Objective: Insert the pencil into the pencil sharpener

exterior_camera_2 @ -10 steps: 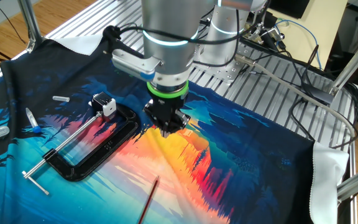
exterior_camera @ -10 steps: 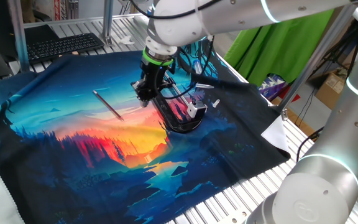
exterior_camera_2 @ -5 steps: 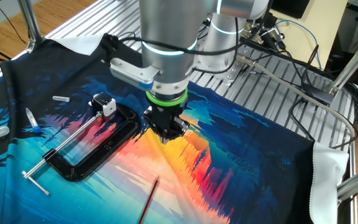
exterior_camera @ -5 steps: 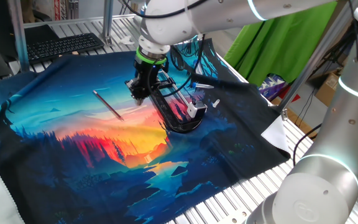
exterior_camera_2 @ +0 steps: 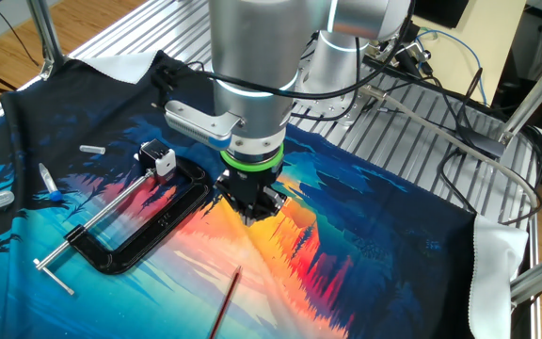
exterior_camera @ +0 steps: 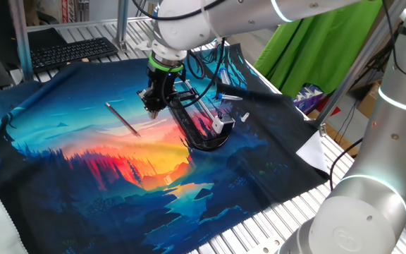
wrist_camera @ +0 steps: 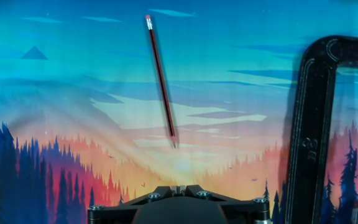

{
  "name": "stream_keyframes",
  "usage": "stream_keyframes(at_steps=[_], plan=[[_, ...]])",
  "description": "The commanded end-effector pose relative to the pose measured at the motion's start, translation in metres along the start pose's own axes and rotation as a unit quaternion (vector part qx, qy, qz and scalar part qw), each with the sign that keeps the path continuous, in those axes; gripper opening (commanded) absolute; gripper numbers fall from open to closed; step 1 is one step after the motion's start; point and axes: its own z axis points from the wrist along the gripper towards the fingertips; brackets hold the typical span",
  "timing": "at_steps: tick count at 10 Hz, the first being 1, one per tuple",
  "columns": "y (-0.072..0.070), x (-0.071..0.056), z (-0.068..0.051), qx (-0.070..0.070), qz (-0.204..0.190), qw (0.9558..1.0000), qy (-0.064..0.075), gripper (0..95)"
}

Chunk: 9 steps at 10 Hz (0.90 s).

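Item: pincer [exterior_camera_2: 252, 215], jaws closed on nothing, pointing straight down above the printed cloth [exterior_camera: 83, 183], just beside the black clamp [exterior_camera_2: 149, 221]. Item: pencil [wrist_camera: 161, 81], lying flat and free on the cloth, apart from the pincer; sharpener [exterior_camera_2: 156, 156] rests at the clamp. We judge the pick needs open jaws straddling the pencil's middle, crosswise, before descending.

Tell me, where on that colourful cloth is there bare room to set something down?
The widest bare patch is the dark forest part of the cloth, on the near side of the pencil in one fixed view. It is crowded around the black clamp, with the pencil sharpener, small white bits and the shut gripper close by.
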Motion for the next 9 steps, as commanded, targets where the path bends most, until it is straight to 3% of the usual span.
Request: stream_keyframes(at_steps=[1,9], plan=[[-0.0003,-0.0004,0.001,0.0,-0.001,1.0,0.0,0.0],[-0.0003,-0.0056,0.0044,0.0,-0.004,1.0,-0.001,0.0]])
